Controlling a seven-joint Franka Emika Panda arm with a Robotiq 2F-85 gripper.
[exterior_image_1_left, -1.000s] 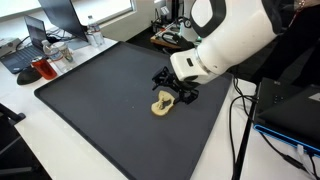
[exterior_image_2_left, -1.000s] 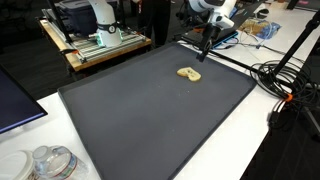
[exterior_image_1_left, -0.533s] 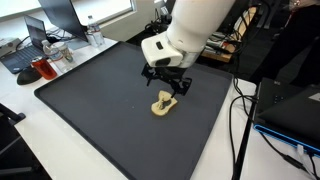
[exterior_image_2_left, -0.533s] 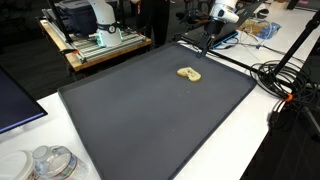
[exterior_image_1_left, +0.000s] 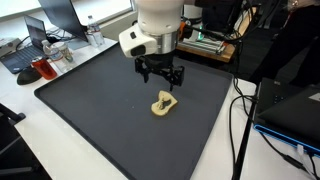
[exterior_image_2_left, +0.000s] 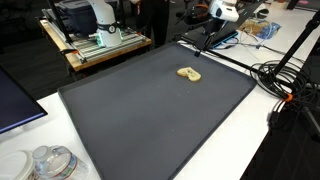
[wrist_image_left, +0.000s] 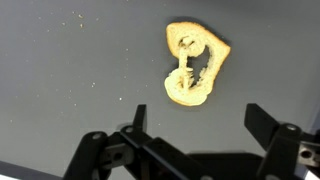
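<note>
Item under inspection: a tan, pretzel-shaped piece with two holes (exterior_image_1_left: 165, 103), made of pale bread with a browned crust. It is lying flat on the dark grey rectangular mat (exterior_image_1_left: 90, 100) that is covering the white table (exterior_image_1_left: 40, 140). In both exterior views it is sitting on the half of the mat toward the robot, clear of every mat edge (exterior_image_2_left: 187, 73).

The black two-finger gripper (exterior_image_1_left: 161, 80) is hanging above the mat on the white arm (exterior_image_1_left: 158, 20) and pointing straight down. Its jaws are standing spread wide and are gripping nothing. In an exterior view it is hovering over the mat just beside the piece, on the side toward the mat's far edge, and no finger is touching the piece.

In the wrist view the gripper (wrist_image_left: 195, 112) is showing along the lower edge, with one finger (wrist_image_left: 138, 112) on each side. The piece (wrist_image_left: 185, 92) is lying on the mat just beyond the fingertips, and its lower lobe is falling between the two finger lines. Bare mat is showing between the piece and each finger.

A laptop (exterior_image_1_left: 20, 55) and a red can (exterior_image_1_left: 45, 68) are standing off the mat past its far corner. Black cables (exterior_image_1_left: 240, 110) are trailing beside the mat's robot-side edge.
</note>
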